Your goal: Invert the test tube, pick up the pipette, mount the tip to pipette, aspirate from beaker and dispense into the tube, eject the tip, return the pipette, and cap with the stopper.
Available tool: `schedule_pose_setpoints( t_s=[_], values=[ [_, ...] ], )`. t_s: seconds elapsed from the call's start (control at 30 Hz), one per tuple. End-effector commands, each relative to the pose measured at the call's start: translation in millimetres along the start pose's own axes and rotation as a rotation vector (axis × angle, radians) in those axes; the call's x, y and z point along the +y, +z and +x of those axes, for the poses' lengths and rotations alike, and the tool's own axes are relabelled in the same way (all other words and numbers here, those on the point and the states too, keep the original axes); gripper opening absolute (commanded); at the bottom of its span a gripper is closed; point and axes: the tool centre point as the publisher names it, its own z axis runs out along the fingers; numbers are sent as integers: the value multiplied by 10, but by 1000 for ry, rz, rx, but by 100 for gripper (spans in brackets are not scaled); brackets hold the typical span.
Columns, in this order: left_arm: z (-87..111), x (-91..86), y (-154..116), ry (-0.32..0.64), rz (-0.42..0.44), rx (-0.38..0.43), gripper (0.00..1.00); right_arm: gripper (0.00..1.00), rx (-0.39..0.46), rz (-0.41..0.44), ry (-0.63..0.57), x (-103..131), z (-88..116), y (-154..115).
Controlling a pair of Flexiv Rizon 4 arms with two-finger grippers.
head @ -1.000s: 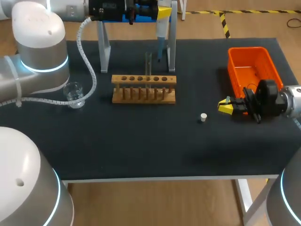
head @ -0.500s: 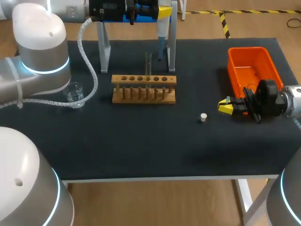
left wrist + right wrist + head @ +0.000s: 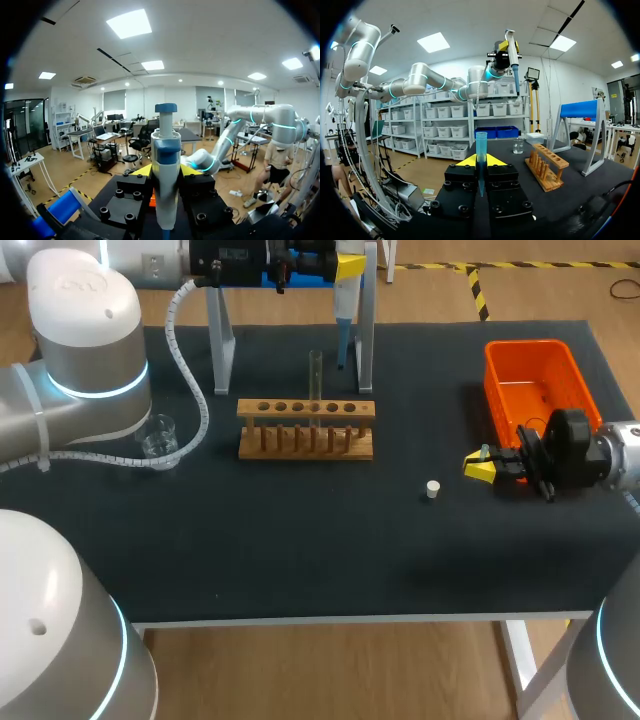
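We see a black-topped rectangular table (image 3: 300,560). At its middle sits a wooden test-tube rack (image 3: 305,430), with a grey metal stand (image 3: 221,340) farther back. A clear glass beaker (image 3: 158,437) sits left, a small white stopper (image 3: 432,489) nearer right, and an orange plastic bin (image 3: 535,380) far right.

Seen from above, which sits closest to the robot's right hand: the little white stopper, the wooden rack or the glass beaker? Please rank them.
From the right hand, which grips a blue plastic pipette tip:
1. Small white stopper, just beside it, toward the table's middle.
2. Wooden test tube rack, mid-table.
3. Clear glass beaker, far left side.
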Motion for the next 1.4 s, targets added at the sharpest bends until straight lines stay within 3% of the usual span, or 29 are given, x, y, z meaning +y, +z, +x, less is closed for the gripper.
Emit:
schedule_pose_setpoints(
  t_s=[0.03, 1.4],
  values=[
    [-1, -2, 3, 1, 1, -1, 0, 0, 0, 1, -1, 1, 8, -8],
    [-1, -2, 3, 1, 1, -1, 0, 0, -1, 2, -1, 16, -6, 20]
  ],
)
